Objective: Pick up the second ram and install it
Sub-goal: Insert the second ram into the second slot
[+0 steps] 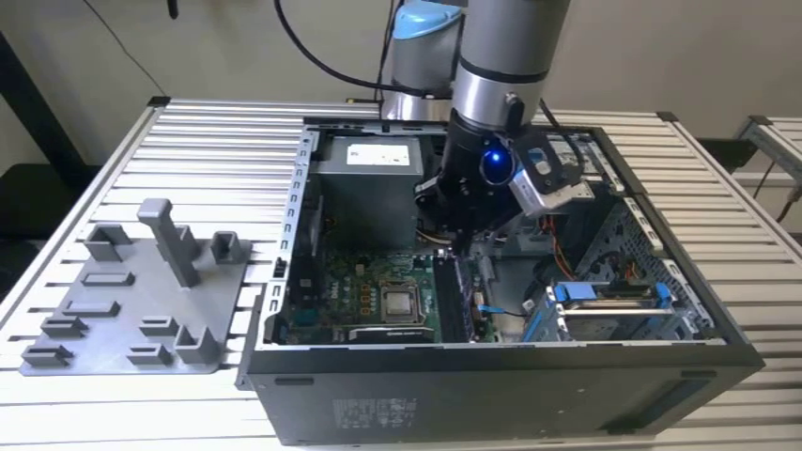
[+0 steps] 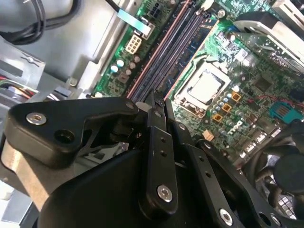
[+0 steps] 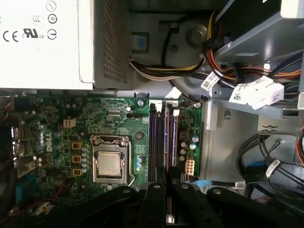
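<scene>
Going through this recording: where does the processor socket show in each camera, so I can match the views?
Exterior view: the processor socket sits on the green board inside the open case, to the exterior view's left of the memory slots.
Second wrist view: the silver square alongside the memory slots.
First wrist view: the same silver square, beside the slots.
Shared landmark: the memory slots.

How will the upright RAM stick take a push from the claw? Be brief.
Likely stiff: the RAM stick is a thin flat board standing on edge among the motherboard slots. Probably light, being so thin. Sideways pushes may tilt or stress it.
</scene>
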